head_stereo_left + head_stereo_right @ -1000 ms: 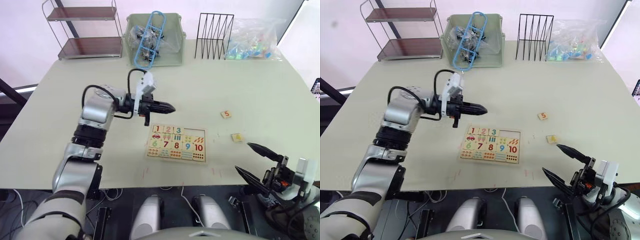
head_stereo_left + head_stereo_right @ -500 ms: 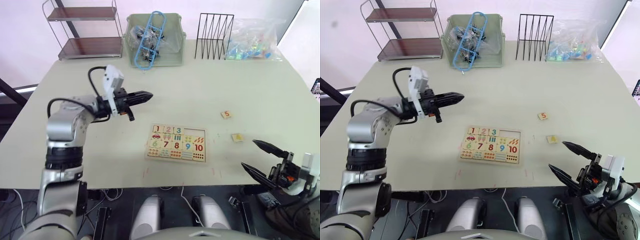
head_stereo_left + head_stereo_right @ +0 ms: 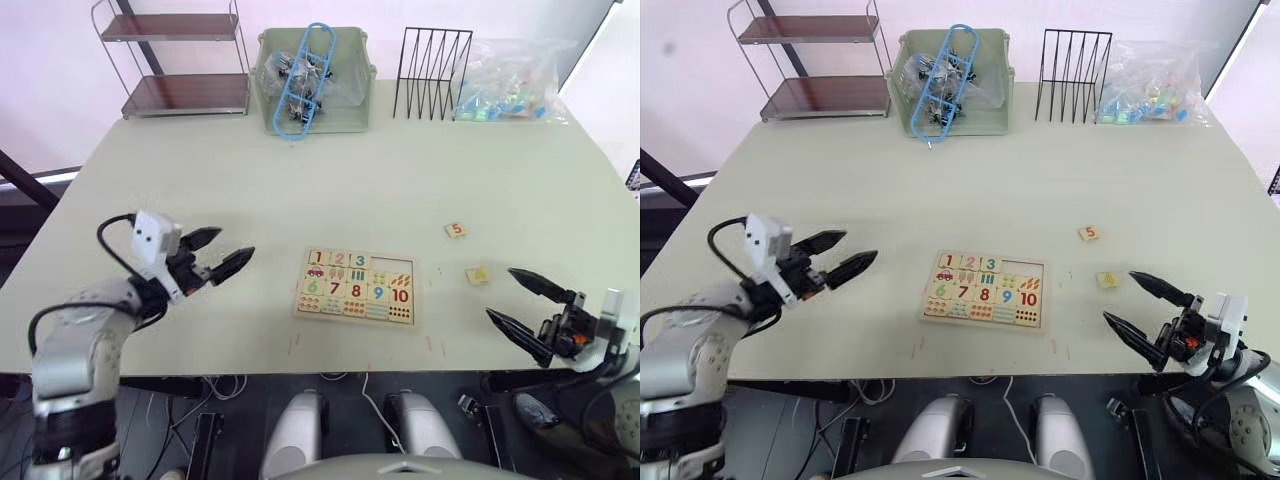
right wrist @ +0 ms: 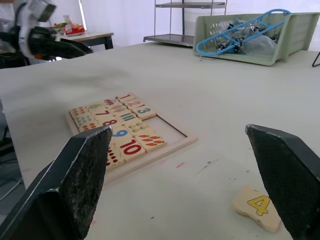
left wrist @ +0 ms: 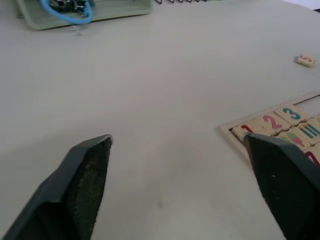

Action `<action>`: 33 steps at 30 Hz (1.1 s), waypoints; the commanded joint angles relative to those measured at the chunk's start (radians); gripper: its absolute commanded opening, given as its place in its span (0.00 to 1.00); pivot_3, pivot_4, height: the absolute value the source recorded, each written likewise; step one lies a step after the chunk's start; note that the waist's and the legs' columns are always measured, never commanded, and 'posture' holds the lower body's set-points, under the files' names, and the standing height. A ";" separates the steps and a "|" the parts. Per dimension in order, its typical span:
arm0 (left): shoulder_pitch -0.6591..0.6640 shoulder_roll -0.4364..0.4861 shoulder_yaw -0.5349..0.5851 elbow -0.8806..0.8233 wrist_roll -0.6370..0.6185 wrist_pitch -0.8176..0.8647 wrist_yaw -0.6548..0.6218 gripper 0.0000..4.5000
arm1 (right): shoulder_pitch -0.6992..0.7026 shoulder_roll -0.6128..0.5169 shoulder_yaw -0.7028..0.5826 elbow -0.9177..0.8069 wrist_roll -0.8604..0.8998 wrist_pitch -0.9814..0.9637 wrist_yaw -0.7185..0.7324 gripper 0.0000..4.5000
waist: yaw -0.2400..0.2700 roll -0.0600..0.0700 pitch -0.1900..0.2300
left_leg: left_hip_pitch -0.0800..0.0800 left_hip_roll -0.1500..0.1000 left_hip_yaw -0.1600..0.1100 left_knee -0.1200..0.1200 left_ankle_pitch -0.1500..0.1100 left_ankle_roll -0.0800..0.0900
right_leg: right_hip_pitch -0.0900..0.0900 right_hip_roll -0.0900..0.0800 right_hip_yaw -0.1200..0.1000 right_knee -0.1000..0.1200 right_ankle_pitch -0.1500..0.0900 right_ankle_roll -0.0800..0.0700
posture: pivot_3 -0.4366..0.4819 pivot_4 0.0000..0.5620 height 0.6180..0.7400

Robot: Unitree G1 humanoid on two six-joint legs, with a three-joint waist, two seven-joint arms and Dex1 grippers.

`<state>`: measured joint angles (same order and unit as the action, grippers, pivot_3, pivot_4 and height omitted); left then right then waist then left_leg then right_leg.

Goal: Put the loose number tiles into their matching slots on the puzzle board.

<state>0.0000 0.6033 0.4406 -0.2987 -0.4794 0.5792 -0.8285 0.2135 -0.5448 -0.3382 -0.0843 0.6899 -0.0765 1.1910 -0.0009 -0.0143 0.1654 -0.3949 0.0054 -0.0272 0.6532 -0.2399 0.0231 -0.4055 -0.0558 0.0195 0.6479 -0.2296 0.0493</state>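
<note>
The puzzle board lies flat near the middle of the pale table, towards its near edge. In its top row, tiles 1, 2 and 3 are seated on the left, and the two slots to their right are seen empty; the lower rows are filled, with 6 to 10 and counting pictures. Two loose number tiles are found on the bare table to the right of the board: the 5 tile farther back, and the 4 tile nearer, well apart from the board and from each other.

The left gripper is held over the table to the left of the board, well clear of it, with its jaws spread apart and nothing between them; in the left wrist view the board's corner with 1, 2 and 3 is seen beyond one finger. The right gripper is held low at the table's near right edge, close to the 4 tile but not touching it, its jaws likewise wide apart and empty.

Along the far edge are set a two-tier metal shelf, a green bin holding a blue hanger and dark clips, a black wire rack and a clear bag of coloured pieces
</note>
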 commanded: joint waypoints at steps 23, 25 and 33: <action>0.423 -0.100 0.131 -0.055 -0.023 -0.338 0.026 0.97 | -0.082 -0.075 -0.072 0.294 -0.076 -0.062 0.057 1.00 | 0.002 0.000 -0.001 | 0.000 0.000 0.003 0.000 0.000 0.000 | 0.000 0.001 0.000 -0.002 -0.001 -0.002 | 0.48 0.27 1.00; 0.422 -0.100 0.128 -0.052 -0.026 -0.342 0.024 0.97 | -0.079 -0.068 -0.071 0.286 -0.079 -0.065 0.049 1.00 | 0.002 0.000 -0.001 | 0.000 0.000 0.003 0.000 0.000 0.000 | 0.000 0.001 0.000 -0.002 -0.001 -0.002 | 0.48 0.27 1.00; 0.374 -0.077 0.088 -0.010 -0.018 -0.371 0.002 0.97 | -0.102 -0.055 -0.069 0.294 -0.090 -0.075 0.025 1.00 | 0.000 0.000 -0.001 | 0.000 0.000 0.003 0.000 0.000 0.000 | 0.000 0.002 0.000 -0.002 -0.001 -0.002 | 0.48 0.27 1.00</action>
<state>0.3759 0.5130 0.5339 -0.3058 -0.4930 0.2340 -0.8202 0.1215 -0.5989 -0.3816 0.2181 0.5930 -0.1338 1.2208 -0.0013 -0.0141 0.1648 -0.3946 0.0058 -0.0237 0.6528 -0.2400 0.0232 -0.4055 -0.0542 0.0194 0.6463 -0.2307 0.0476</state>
